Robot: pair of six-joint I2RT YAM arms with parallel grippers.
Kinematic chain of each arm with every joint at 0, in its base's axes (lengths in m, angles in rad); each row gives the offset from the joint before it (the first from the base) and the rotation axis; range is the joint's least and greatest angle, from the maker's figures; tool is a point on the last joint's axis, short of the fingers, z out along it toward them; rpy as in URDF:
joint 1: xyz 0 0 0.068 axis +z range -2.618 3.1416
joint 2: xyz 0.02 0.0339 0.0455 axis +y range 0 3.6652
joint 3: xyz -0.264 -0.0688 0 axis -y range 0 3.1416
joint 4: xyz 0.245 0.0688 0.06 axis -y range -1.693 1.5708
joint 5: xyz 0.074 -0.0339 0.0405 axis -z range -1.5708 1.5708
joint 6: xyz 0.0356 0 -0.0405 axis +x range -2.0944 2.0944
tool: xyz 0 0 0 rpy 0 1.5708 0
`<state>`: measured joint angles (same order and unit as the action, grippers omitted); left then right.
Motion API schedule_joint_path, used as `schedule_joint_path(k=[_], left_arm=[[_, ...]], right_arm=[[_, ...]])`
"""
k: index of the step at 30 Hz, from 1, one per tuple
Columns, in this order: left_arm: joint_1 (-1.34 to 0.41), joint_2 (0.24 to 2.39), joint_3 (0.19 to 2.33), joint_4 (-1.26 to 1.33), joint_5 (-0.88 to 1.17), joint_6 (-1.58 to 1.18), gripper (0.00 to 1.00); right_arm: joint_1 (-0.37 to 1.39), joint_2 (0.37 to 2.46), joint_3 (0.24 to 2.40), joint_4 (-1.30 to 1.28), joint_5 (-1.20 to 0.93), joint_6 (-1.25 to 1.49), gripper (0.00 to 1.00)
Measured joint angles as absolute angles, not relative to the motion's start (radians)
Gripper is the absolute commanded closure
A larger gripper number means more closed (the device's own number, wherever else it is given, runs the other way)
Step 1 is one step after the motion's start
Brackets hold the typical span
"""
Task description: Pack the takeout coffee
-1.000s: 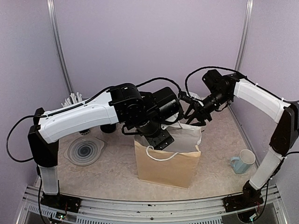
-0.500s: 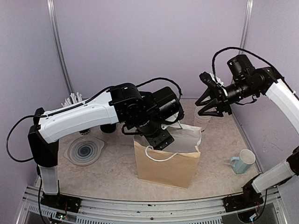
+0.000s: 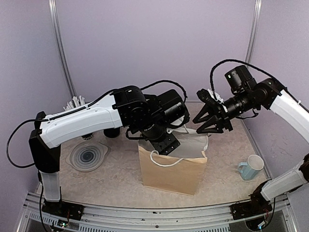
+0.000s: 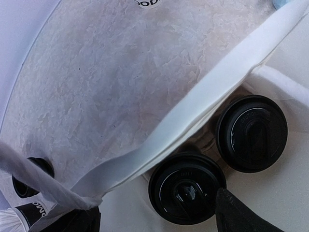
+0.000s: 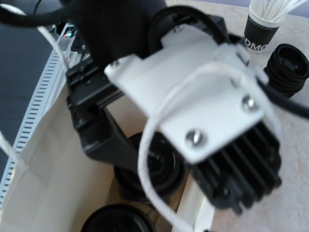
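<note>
The left pincer (image 3: 164,142) is dipped into the mouth of the brown paper bag (image 3: 169,171). Its jaws stand wide apart, gripping nothing, and the bag's white-lined rim (image 4: 193,111) runs beyond them. Straight below this pincer, inside the bag, one takeout coffee cup (image 4: 186,188) stands upright with only its black lid showing. The second takeout coffee cup (image 4: 252,133) sits just beside it, a little farther from the fingers; the lids are close, though I cannot tell if they touch. The bag's white cord handle (image 5: 141,154) is looped over the left pincer's body.

The right pincer (image 3: 211,122) hangs in the air above the bag's far corner, close to the left pincer, with its jaws parted and nothing between them. The light blue mug (image 3: 251,166) stands on the worktop (image 3: 120,179) well below and outward of it. Beyond the left pincer are a black cup of white stirrers (image 5: 260,34) and a stack of black lids (image 5: 289,67).
</note>
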<state>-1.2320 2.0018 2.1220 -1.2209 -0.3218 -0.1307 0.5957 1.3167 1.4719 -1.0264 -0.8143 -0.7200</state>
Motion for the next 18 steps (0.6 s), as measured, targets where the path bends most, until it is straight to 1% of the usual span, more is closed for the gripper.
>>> schedule_joint_path(k=[9, 11, 13, 14, 15, 18], left_arm=[[-1.232, 2.002, 2.122, -1.221, -0.321, -0.135, 0.20], [-1.232, 2.002, 2.122, -1.220, -0.321, -0.135, 0.21], [-1.232, 2.002, 2.122, -1.220, -0.321, -0.135, 0.21], [-1.232, 2.002, 2.122, -1.220, -0.321, -0.135, 0.20], [-1.232, 2.002, 2.122, -1.220, -0.321, -0.135, 0.20], [-1.232, 2.002, 2.122, -1.219, -0.321, -0.136, 0.21]], right_arm=[[0.673, 1.341, 1.472, -0.958, -0.799, -0.694, 0.59], [0.689, 1.351, 1.472, -0.952, -0.795, -0.692, 0.60], [0.699, 1.360, 1.472, -0.949, -0.791, -0.690, 0.64], [0.704, 1.364, 1.472, -0.949, -0.789, -0.688, 0.66], [0.708, 1.369, 1.472, -0.947, -0.788, -0.687, 0.72], [0.719, 1.382, 1.472, -0.942, -0.786, -0.681, 0.97]])
